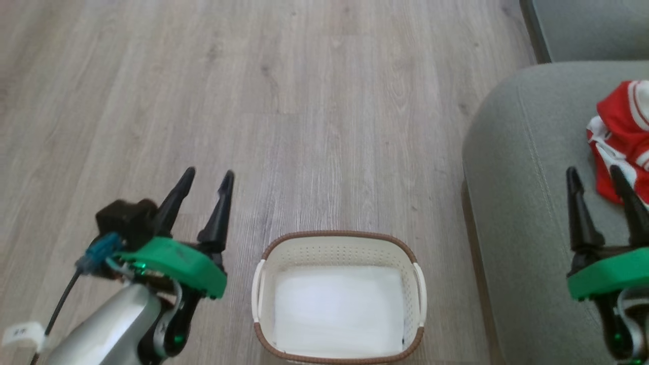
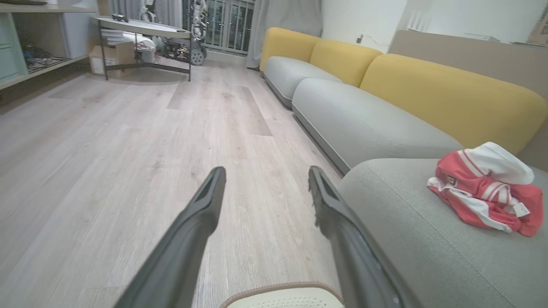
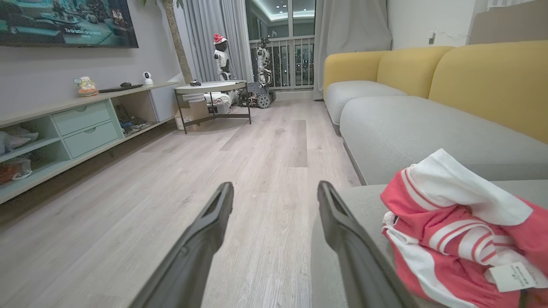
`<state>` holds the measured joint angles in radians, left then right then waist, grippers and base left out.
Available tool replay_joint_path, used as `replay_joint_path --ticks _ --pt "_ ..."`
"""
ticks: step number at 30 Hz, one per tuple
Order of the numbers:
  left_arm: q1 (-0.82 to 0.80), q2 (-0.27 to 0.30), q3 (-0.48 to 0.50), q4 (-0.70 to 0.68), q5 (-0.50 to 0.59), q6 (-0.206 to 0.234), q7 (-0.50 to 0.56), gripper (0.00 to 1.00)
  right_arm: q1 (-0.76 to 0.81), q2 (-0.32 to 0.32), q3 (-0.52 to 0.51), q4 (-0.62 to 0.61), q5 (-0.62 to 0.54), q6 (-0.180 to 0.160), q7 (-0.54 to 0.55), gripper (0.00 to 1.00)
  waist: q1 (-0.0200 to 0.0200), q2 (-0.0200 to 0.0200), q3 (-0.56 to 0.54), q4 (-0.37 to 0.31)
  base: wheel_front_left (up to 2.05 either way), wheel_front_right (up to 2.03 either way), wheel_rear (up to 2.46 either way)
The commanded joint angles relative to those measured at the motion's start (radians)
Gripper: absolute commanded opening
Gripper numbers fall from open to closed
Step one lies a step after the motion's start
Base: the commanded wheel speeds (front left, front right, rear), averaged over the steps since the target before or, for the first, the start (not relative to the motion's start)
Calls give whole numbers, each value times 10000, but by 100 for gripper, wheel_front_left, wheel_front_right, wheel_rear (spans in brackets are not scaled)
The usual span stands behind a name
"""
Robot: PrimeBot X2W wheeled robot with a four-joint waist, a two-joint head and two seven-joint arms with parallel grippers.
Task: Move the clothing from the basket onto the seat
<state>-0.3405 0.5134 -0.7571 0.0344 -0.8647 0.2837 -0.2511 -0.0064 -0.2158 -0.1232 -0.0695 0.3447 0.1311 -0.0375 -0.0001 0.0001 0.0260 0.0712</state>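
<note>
The cream perforated basket (image 1: 338, 296) sits empty on the wood floor, red-and-white jerseys (image 1: 621, 139) lie bunched on the grey-green sofa cushion (image 1: 522, 203), and the left gripper (image 1: 208, 180) and right gripper (image 1: 596, 175) are both spread open, holding nothing, so the task looks unfinished.

Light: bright, soft, even across all three views. Head view: basket (image 1: 338, 249) bottom blown out to flat white, no detail; narrow dark shadow on the floor (image 1: 324, 126) under the seat (image 1: 512, 203) edge. Wrist views: wide-angle bowing toward the edges; fingers (image 2: 188, 231) next to the lens soft, out of focus. Right wrist view: window (image 3: 295, 47) dark, ceiling light (image 3: 278, 5) above it glowing; clothing (image 3: 449, 222) sharp, colours paler in left wrist view
</note>
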Motion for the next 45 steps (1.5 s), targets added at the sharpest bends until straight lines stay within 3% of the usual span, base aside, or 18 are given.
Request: replay_joint_path --ticks 1,9,19,31,45 --pt "-267 173 654 -305 148 59 -105 100 -173 -86 188 -300 103 -4 -156 100 1 -1 -97 92 0 0 0" --pt "1311 -367 2376 -491 917 -130 -106 100 180 352 474 55 123 -4 -925 100 1 -1 -343 192 0 0 0" --pt "2668 -1211 3986 -325 2212 -969 -106 100 519 634 886 735 -222 -4 -1958 100 1 -1 -410 121 0 0 0" --pt "3058 -2113 4830 343 3408 -1953 -106 100 311 893 1159 1454 -532 -4 -2218 100 1 -1 -385 38 0 0 0" --pt "3072 -2683 5385 964 4044 -2627 -107 100 139 856 1328 1588 -500 -4 -2241 100 1 -1 -354 -52 0 0 0"
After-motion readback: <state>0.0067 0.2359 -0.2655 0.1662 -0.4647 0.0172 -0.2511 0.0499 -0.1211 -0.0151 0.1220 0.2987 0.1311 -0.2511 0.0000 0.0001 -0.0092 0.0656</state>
